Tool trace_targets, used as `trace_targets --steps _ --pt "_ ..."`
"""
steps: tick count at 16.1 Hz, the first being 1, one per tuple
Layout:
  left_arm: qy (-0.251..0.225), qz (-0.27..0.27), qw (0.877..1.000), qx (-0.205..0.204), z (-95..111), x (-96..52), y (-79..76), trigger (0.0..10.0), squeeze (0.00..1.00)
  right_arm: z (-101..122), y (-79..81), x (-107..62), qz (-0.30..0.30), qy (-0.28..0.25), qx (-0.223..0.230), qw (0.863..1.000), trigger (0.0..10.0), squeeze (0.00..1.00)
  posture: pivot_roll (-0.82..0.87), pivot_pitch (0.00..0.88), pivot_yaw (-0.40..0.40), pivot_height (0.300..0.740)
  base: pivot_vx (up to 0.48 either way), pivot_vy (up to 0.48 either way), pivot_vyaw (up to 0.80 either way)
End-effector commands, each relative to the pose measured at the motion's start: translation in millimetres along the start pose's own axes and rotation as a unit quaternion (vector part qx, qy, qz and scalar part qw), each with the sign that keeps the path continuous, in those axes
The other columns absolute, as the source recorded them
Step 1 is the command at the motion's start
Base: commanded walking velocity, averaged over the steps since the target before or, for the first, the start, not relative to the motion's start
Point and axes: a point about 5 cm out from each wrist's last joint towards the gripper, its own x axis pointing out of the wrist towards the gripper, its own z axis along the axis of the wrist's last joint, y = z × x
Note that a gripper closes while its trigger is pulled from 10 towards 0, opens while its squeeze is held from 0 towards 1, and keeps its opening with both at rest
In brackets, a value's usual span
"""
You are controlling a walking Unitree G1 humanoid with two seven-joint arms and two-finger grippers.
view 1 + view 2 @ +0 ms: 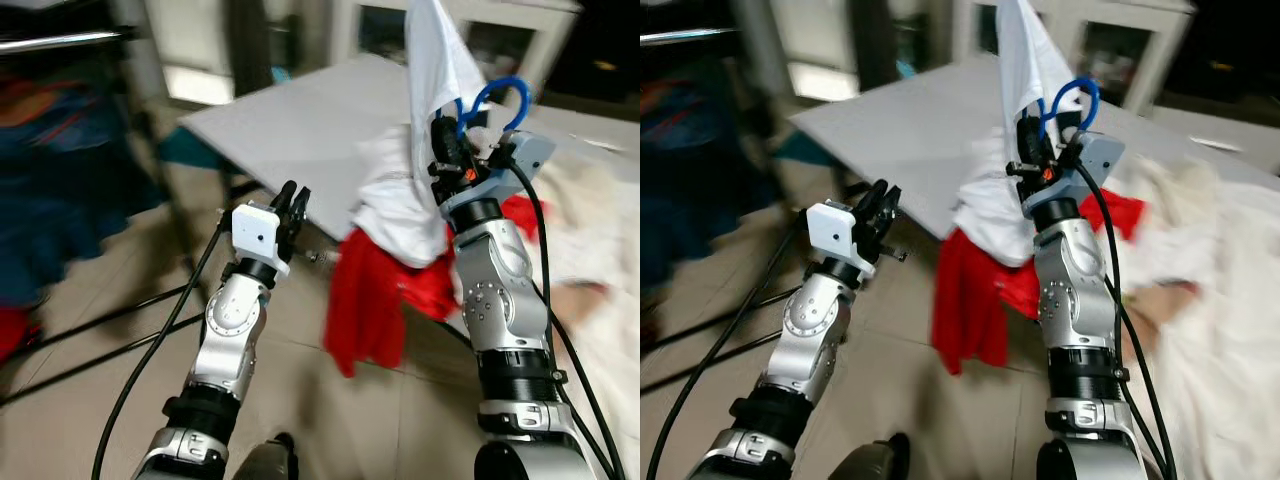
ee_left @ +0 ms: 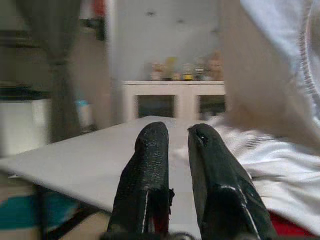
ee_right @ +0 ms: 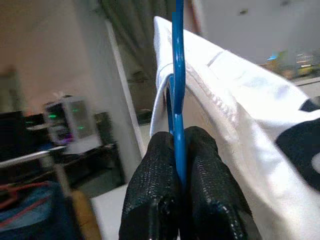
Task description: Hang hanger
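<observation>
My right gripper (image 1: 447,140) is raised at the right, shut on a blue hanger (image 1: 497,102) whose hook curls above the wrist. A white shirt (image 1: 425,120) hangs on the hanger and drapes down in front of the arm. In the right wrist view the blue hanger (image 3: 178,75) runs up from between the black fingertips (image 3: 155,185), with the white shirt (image 3: 235,115) beside it. My left gripper (image 1: 294,205) is held up at the left, fingers close together with nothing between them, in front of the grey table (image 1: 300,130).
A red cloth (image 1: 375,295) hangs off the table edge beside the white clothes (image 1: 590,230) piled at the right. A clothes rail (image 1: 60,42) with blue garments (image 1: 60,180) stands at the left. Black cables (image 1: 120,330) run along my arms. A white cabinet (image 2: 175,100) stands behind the table.
</observation>
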Motion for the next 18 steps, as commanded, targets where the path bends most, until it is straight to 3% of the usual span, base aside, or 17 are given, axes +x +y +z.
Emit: trace_targets --steps 1,18 --pt "-0.002 -0.005 1.000 0.004 0.4 0.6 -2.2 10.0 0.00 7.9 7.4 7.1 0.013 -0.020 -0.001 1.000 10.0 0.00 0.16 0.000 -0.007 0.740 0.000 0.000 0.80" --pt "-0.008 -0.008 1.000 0.009 1.7 3.4 -3.2 10.0 0.00 11.0 6.7 10.9 0.002 -0.033 -0.007 0.999 10.0 0.00 0.16 0.000 -0.004 0.740 0.000 0.000 0.79"
